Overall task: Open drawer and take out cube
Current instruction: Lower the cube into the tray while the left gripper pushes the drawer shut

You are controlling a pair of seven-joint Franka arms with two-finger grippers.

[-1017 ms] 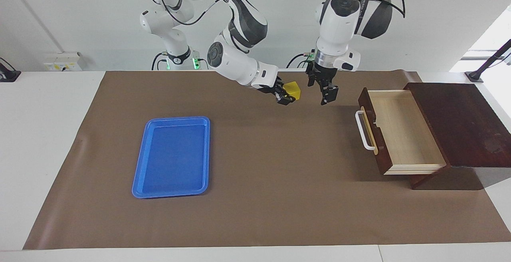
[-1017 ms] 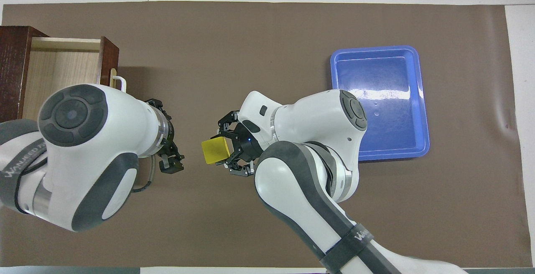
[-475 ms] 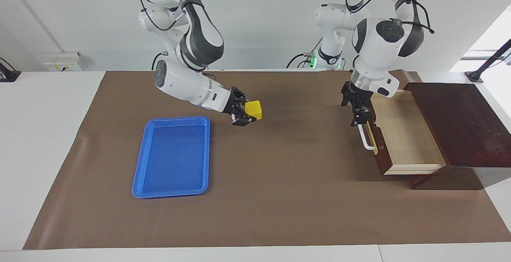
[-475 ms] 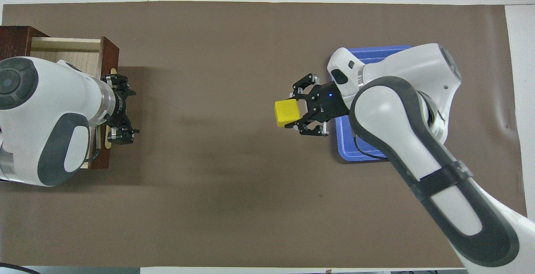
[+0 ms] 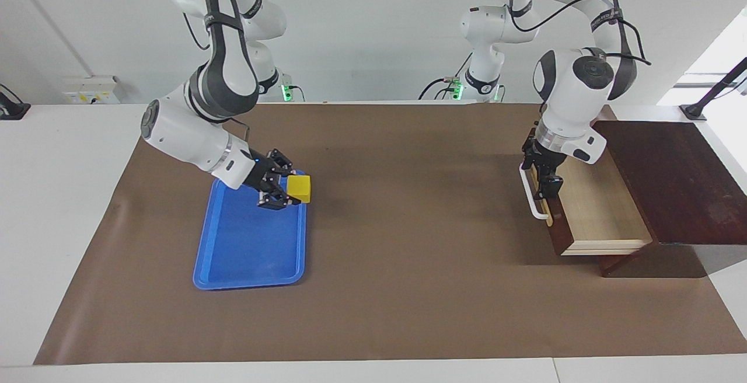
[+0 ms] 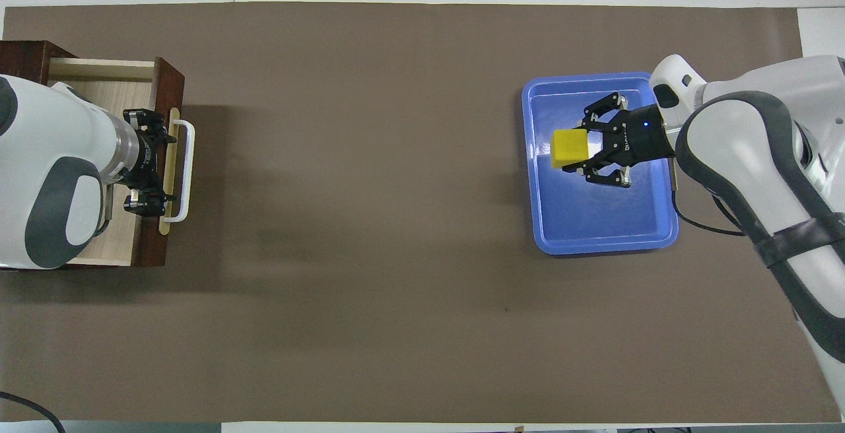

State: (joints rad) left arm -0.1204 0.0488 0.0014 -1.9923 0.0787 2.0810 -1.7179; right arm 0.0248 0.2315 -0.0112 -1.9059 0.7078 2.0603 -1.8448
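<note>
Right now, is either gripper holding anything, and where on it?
The right gripper holds the cube by two opposite side faces, above the blue tray. The left gripper holds nothing, open at the drawer front.

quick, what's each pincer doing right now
Right pincer: shut on the cube, over the blue tray.
Left pincer: open, at the open drawer, by its handle.

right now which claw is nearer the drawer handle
Left. The left claw is at the open drawer's front, right by the handle. The right claw holds the cube over the blue tray.
</note>
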